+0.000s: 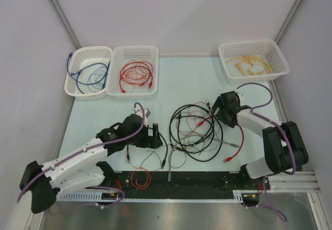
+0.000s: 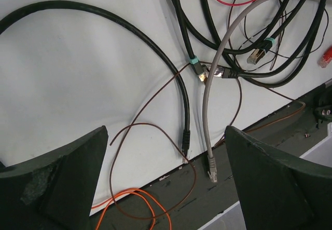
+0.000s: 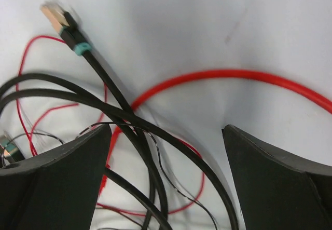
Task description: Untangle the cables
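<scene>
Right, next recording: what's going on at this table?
Two robot arms face a tangle of cables mid-table: black, red, grey and thin brown ones looped together. The left gripper hovers open above the plug ends of a black cable and a grey cable near the front edge. The right gripper is open at the tangle's far right side. Neither holds anything. Baskets at the back hold blue cables, red cables and yellow cables.

You are looking at the cables [image 1: 196, 131] lying mid-table toward the near edge | left gripper [image 1: 154, 136] sitting just left of them, right gripper [image 1: 212, 108] at their right | first basket [image 1: 92, 50] and second basket [image 1: 136, 48] standing side by side at the far left corner | third basket [image 1: 249, 43] standing at the far right corner
</scene>
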`<state>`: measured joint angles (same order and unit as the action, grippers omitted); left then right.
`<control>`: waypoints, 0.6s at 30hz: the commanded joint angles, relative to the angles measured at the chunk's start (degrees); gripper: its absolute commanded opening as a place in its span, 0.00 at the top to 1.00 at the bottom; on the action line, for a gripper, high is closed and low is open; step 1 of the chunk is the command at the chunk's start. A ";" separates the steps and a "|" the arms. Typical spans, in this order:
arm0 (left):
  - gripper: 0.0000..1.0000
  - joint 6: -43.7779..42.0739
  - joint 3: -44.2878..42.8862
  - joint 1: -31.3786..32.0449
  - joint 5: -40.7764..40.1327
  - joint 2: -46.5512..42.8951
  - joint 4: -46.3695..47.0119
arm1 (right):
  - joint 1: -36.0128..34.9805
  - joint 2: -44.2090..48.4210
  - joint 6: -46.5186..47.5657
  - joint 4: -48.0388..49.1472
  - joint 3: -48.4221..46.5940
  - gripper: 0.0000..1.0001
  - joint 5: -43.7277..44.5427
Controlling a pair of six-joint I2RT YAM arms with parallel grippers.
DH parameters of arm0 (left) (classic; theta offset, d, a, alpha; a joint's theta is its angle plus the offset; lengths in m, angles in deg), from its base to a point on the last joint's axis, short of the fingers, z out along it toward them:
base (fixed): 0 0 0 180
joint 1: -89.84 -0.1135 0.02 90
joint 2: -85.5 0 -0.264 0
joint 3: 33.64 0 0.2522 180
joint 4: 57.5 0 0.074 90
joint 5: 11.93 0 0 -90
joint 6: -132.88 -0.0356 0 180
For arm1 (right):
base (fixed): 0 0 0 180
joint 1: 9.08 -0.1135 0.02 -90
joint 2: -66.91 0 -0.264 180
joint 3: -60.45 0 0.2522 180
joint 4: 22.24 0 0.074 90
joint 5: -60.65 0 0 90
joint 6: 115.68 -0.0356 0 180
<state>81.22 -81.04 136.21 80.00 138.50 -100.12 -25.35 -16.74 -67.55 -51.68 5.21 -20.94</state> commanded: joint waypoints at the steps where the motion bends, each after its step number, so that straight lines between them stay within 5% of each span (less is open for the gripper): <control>1: 0.00 -1.87 -2.91 0.21 -0.70 0.44 -0.40 | -3.14 -5.45 0.64 4.51 0.69 0.06 -0.32; 4: 0.00 -1.96 -3.00 0.21 -0.88 0.97 -0.23 | -6.04 -7.30 1.17 6.10 0.52 0.13 -1.02; 6: 0.00 -1.70 -2.48 0.13 -0.88 1.06 0.12 | -7.19 -9.68 1.52 7.06 0.43 0.29 -2.16; 10: 0.01 -1.08 -1.60 0.13 -0.62 0.71 0.39 | -11.75 -12.05 3.45 8.65 0.43 0.85 -4.36; 12: 0.01 -0.65 -1.33 0.12 -0.62 0.45 0.56 | -13.86 -12.23 3.90 9.18 0.34 0.99 -4.10; 18: 0.00 0.24 -1.16 0.13 -1.76 -1.40 0.12 | -23.09 -8.90 8.37 9.97 -1.67 1.00 -2.26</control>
<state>80.48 -81.70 136.21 79.63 139.17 -100.56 -41.85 -25.38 -63.07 -36.14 3.20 -20.48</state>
